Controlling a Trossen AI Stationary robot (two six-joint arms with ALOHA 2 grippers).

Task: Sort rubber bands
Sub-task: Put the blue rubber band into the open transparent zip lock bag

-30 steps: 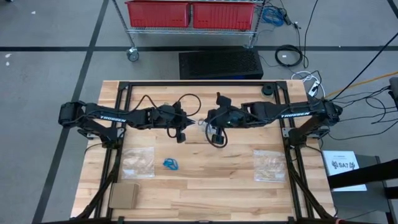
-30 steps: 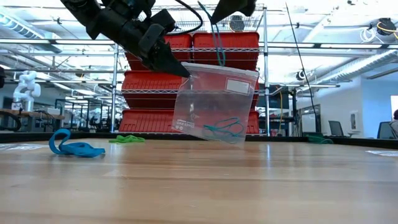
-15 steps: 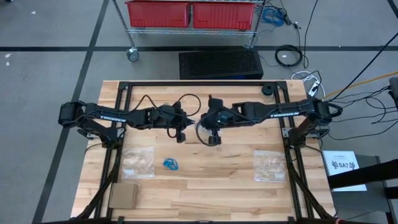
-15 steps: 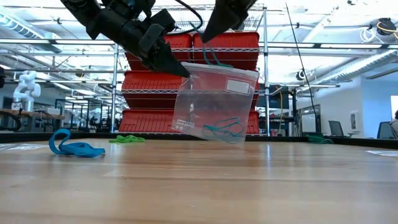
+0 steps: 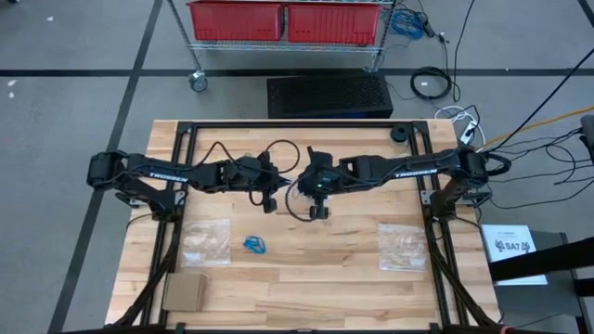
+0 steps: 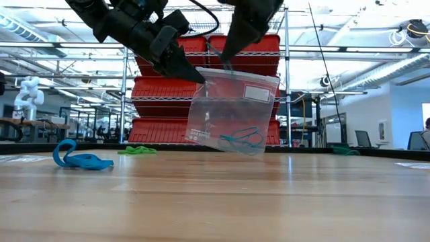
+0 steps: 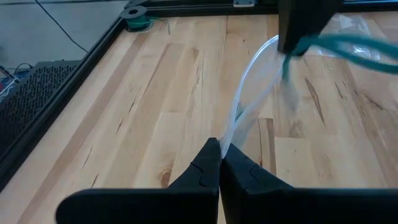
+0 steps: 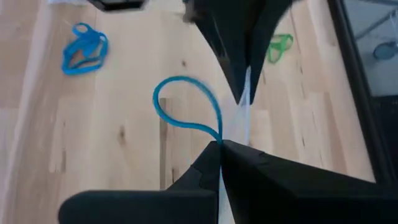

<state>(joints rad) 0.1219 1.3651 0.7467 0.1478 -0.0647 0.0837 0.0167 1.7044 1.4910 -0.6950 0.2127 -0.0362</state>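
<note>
Low view, nearest the camera: bare wooden table [image 6: 222, 202]. On it, a cluster of bright blue rubber bands [image 6: 79, 158] lies on the left; in the high view the same cluster [image 5: 255, 245] sits toward the front edge, between two flat clear bags [image 5: 205, 240] and [image 5: 403, 247], apart from both. A brown cardboard piece [image 5: 185, 291] lies at the front left corner.

Mid-table: a clear zip bag [image 6: 232, 111] hangs above the surface, its lower edge just off the wood, with grey-teal rubber bands [image 6: 240, 139] lying in its bottom. The left gripper [image 6: 195, 75] has its fingers closed, pinching the bag's upper left corner; the left wrist view shows the plastic edge [image 7: 244, 109] running out from between the shut fingertips [image 7: 219, 154]. The right gripper [image 6: 226, 55] is at the bag's mouth, closed on a teal band; the right wrist view shows the band's loop [image 8: 186, 106] emerging from the shut fingertips [image 8: 220, 146], alongside the bag's edge.

Farther back: green rubber bands [image 6: 136, 150] lie on the table near the rear edge, also seen at [image 8: 279, 46]. Beyond the table, red bins [image 5: 286, 20] on a wire rack.
</note>
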